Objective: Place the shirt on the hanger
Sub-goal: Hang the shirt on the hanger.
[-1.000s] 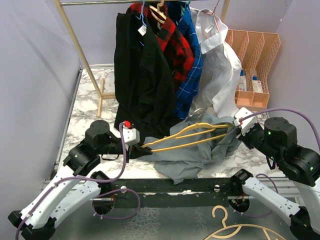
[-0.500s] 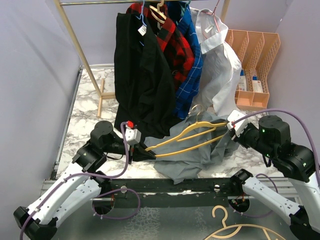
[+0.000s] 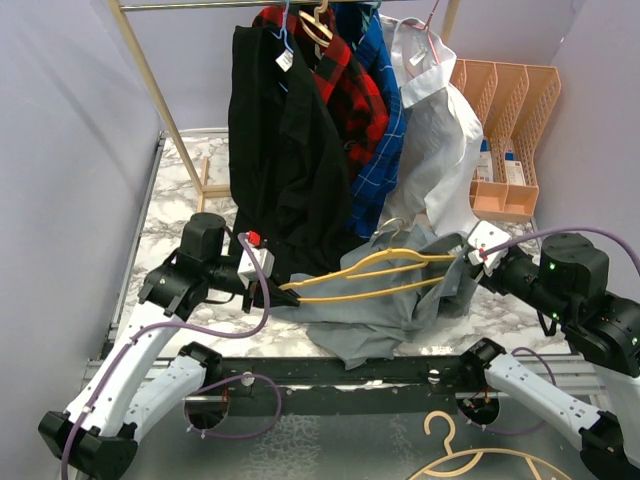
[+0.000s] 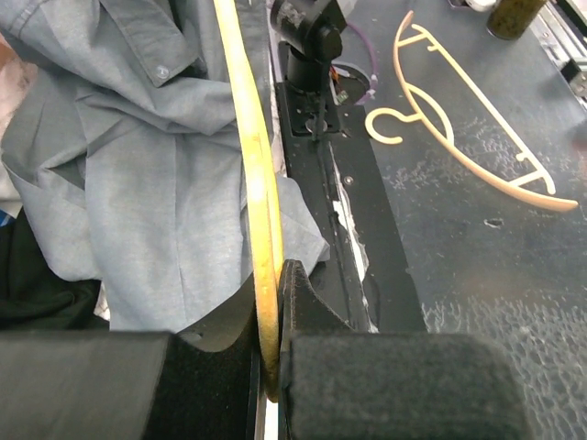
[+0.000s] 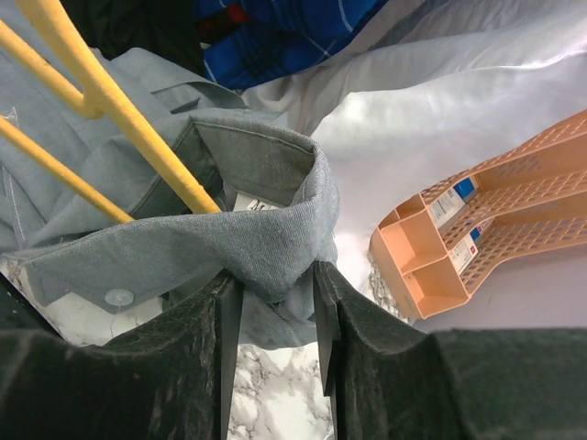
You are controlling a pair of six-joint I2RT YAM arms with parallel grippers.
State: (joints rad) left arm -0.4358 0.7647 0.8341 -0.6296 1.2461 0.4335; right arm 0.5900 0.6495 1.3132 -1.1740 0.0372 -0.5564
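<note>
Top external view: the left claw is clenched on the 9 o'clock tip of the hanger, which runs almost level across the shirt. The shirt lies heaped on the marble surface toward its 6 o'clock edge, below the black garment on the rail. At the hanger's 3 o'clock end, the right claw has its jaws parted around the shirt's collar fold. Whether it pinches the cloth I cannot tell.

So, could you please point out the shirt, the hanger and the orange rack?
shirt (image 3: 370, 322), top view, its crumpled body.
hanger (image 4: 260, 192), left wrist view, one yellow arm.
orange rack (image 3: 540, 110), top view, its right-hand wall.
</note>
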